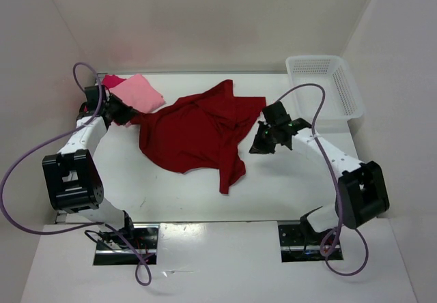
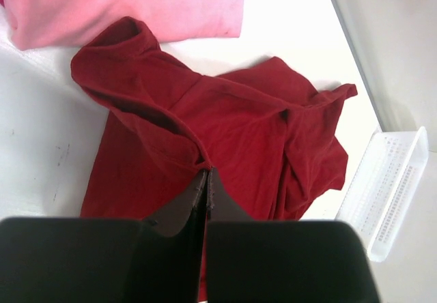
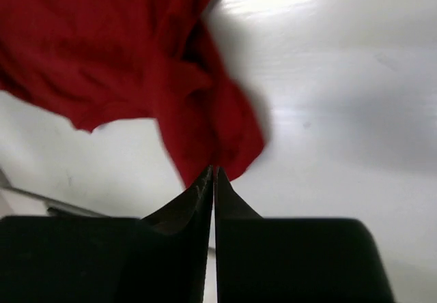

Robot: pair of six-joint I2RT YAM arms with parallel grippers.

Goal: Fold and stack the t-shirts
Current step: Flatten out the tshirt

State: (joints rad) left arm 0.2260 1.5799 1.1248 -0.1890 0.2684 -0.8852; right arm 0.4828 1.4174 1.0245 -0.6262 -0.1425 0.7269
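Cloth takes up the middle of the white table (image 1: 171,194): a large, soft dark red t-shirt (image 1: 194,132) lies there crumpled and only partly spread, with ridges of folds across it and one long flap trailing toward the near edge. At the far left corner a folded light pink t-shirt (image 1: 140,93) of soft cloth lies flat, its near corner touching the dark red t-shirt's left end. A bright crimson-pink t-shirt (image 1: 111,81) peeks out at the far left side of the light pink t-shirt; whether it runs underneath cannot be told. The left gripper (image 2: 207,172) is at the dark red t-shirt's left end, its two black fingers pressed together with a raised fold of the red fabric pinched at their tips. The right gripper (image 3: 214,173) is at the shirt's right side, its fingers shut near a thin corner of the same shirt. That corner lies on the table, casts a shadow on it, and looks blurred in the right wrist view. A white plastic mesh basket (image 1: 328,84) stands at the far right corner, apart from the shirts.
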